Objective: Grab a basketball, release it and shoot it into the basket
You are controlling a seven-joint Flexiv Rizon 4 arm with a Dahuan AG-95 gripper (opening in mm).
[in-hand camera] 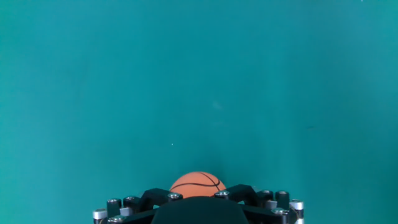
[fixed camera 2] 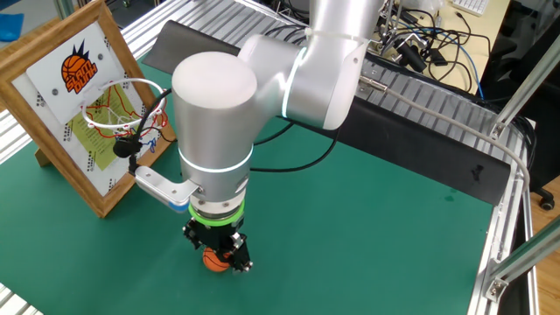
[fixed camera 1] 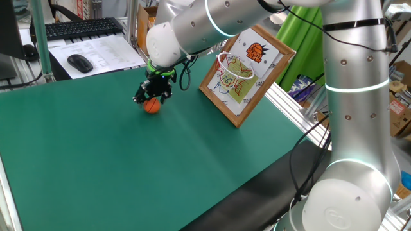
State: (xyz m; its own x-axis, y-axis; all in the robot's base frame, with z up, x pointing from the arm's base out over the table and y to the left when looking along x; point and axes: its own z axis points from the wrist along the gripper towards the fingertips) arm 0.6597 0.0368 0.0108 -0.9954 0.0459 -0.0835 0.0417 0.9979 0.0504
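The small orange basketball point(fixed camera 1: 151, 106) with dark seams sits low on the green mat between my gripper's fingers. It also shows in the other fixed view point(fixed camera 2: 215, 260) and at the bottom of the hand view point(in-hand camera: 198, 183). My gripper point(fixed camera 1: 153, 101) points straight down and its black fingers are open around the ball. The basket point(fixed camera 1: 235, 66), a white wire hoop with a net, is fixed to a tilted wood-framed board point(fixed camera 1: 258, 87) with drawings, to the right of the gripper. The hoop also shows in the other fixed view point(fixed camera 2: 122, 107).
A keyboard point(fixed camera 1: 76, 28), a black mouse point(fixed camera 1: 80, 63) and papers lie on the desk behind the mat. Aluminium rails point(fixed camera 2: 420, 105) and cables run along the mat's edge. The arm's large silver links point(fixed camera 1: 356, 115) stand at the right.
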